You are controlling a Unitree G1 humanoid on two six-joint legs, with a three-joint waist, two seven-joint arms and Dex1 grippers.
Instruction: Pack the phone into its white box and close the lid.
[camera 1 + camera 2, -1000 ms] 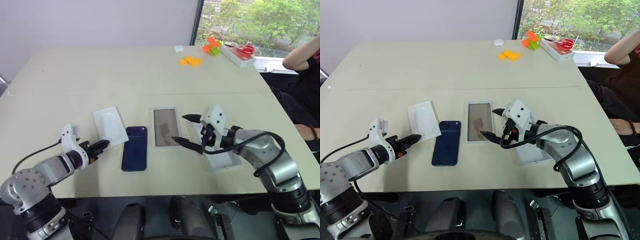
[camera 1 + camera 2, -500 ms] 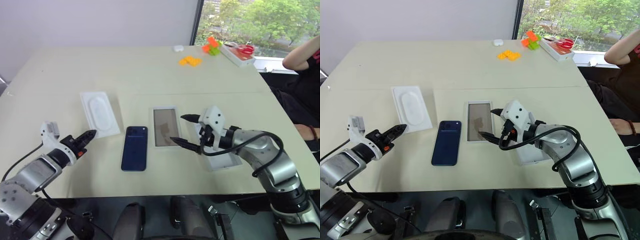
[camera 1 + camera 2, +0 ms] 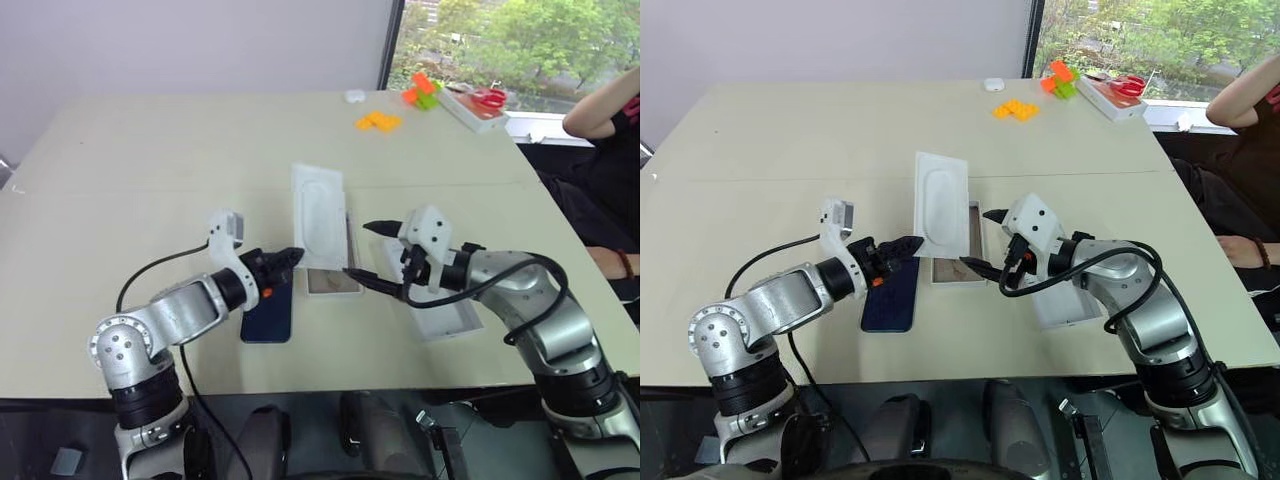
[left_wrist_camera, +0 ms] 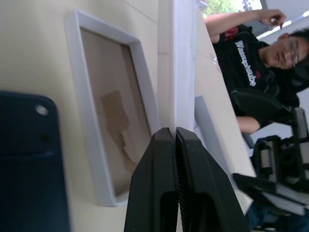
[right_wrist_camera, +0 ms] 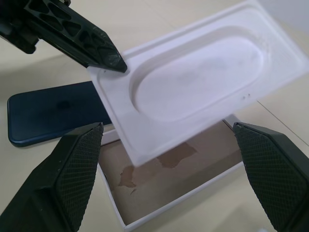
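The dark blue phone lies flat on the table just left of the white box, whose tan floor shows. My left gripper is shut on a corner of a flat white insert with an oval recess. It holds the insert tilted up over the box's far half. In the left wrist view the insert stands edge-on above the shut fingers. My right gripper hangs open just right of the box, nothing between its fingers. The lid lies under the right forearm.
Orange and green blocks, a small white object and a white case with red scissors sit at the table's far right. A person sits beyond the right edge.
My left gripper has swung right and up, carrying the white insert from left of the phone to above the box. The right gripper has stayed where it was, open.
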